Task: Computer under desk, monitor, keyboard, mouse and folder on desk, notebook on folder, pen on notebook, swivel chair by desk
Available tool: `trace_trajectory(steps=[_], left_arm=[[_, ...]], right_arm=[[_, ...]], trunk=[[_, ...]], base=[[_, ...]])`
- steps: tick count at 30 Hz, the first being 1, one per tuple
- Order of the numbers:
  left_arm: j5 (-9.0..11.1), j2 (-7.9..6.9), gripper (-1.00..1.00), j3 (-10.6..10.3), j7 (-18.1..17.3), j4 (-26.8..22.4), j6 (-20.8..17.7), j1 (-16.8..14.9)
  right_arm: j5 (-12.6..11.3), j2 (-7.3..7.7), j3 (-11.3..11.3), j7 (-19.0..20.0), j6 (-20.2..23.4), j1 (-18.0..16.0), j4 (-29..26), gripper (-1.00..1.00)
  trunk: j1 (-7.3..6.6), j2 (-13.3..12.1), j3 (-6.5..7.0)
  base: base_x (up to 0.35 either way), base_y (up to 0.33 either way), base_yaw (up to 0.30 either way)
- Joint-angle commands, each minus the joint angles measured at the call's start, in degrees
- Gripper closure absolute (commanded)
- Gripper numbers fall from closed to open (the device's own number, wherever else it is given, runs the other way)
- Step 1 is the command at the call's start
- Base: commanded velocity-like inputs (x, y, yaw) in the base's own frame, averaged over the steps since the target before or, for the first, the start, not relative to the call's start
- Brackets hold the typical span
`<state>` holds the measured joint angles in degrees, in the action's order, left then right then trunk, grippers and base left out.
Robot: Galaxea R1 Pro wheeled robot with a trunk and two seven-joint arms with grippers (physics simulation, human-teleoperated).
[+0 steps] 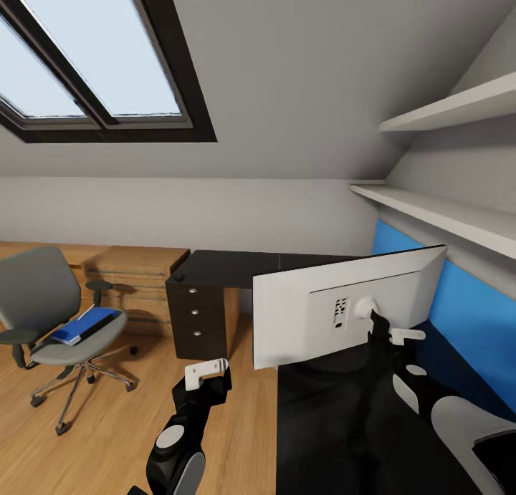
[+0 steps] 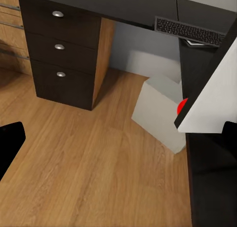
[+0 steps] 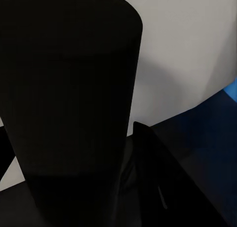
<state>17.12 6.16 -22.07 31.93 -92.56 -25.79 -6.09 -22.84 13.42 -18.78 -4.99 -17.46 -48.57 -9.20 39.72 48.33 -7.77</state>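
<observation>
The very wide monitor (image 1: 337, 309) is seen from behind in the head view, its pale grey-white back turned to the camera, standing on the long black L-shaped desk (image 1: 236, 264) at about four o'clock of the picture's centre. The right gripper (image 1: 390, 334) is placed at the monitor's thin black stand, just below the round mount; its fingers appear closed about the stand, and in the right wrist view a broad black column (image 3: 69, 103) is seen pressed close before the camera. The left gripper (image 1: 208, 375) is held over the wood floor (image 1: 115, 423) at about six o'clock, apart from everything; whether it is open or closed cannot be told. At eight o'clock the grey-upholstered swivel chair (image 1: 36, 294) on its chrome star base is found well apart from the desk, with the flat bright blue folder (image 1: 86, 325) lying on its seat. In the left wrist view the slim black keyboard (image 2: 190, 31) is seen lying on the desk top, a plain light grey boxy computer tower (image 2: 160, 111) is seen on the floor under the desk, and the dark three-drawer pedestal (image 2: 61, 54) with silver knobs is seen beside it. A light wood cabinet (image 1: 136, 280) is set against the wall behind the chair.
</observation>
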Motion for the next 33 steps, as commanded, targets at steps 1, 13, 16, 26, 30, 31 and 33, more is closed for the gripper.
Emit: trace_trajectory(steps=[1,13,16,26,30,31,33], left_arm=[[0.5,-0.01,-1.00,-0.1,0.5,-0.1,-0.1,-0.1],[0.5,-0.01,-1.00,0.0,0.5,-0.1,-0.1,-0.1],[0.5,-0.01,-1.00,0.0,0.5,-0.1,-0.1,-0.1],[0.5,-0.01,-1.00,0.0,0.5,-0.1,-0.1,-0.1],[0.5,-0.01,-1.00,0.0,0.5,-0.1,-0.1,-0.1],[0.5,-0.01,-1.00,0.0,0.5,-0.1,-0.1,-0.1],[0.5,-0.01,-1.00,0.0,0.5,-0.1,-0.1,-0.1]], right_arm=[[-0.8,0.03,-1.8,-0.3,-0.2,0.0,0.1,1.00],[-0.8,0.03,-1.8,-0.3,-0.2,0.0,0.1,1.00],[-0.7,0.08,-1.8,1.6,-0.2,0.0,0.1,1.00],[-0.6,0.11,-1.7,3.6,-0.2,0.0,0.1,1.00],[-0.6,0.11,-1.7,3.6,-0.2,0.0,0.1,1.00],[-0.6,0.11,-1.7,3.6,-0.2,0.0,0.1,1.00],[-0.6,0.11,-1.7,3.6,-0.2,0.0,0.1,1.00]], trunk=[[0.02,0.1,-0.10],[0.02,0.1,-0.10],[0.02,0.1,-0.10],[0.02,0.1,-0.10],[0.02,0.1,-0.10],[0.02,0.1,-0.10],[0.02,0.1,-0.10]], base=[[0.000,-0.001,0.000],[0.035,-0.056,0.000],[0.015,-0.021,0.000],[0.001,-0.018,0.000],[0.000,-0.076,0.000],[0.000,-0.024,0.000],[0.000,-0.012,0.000]])
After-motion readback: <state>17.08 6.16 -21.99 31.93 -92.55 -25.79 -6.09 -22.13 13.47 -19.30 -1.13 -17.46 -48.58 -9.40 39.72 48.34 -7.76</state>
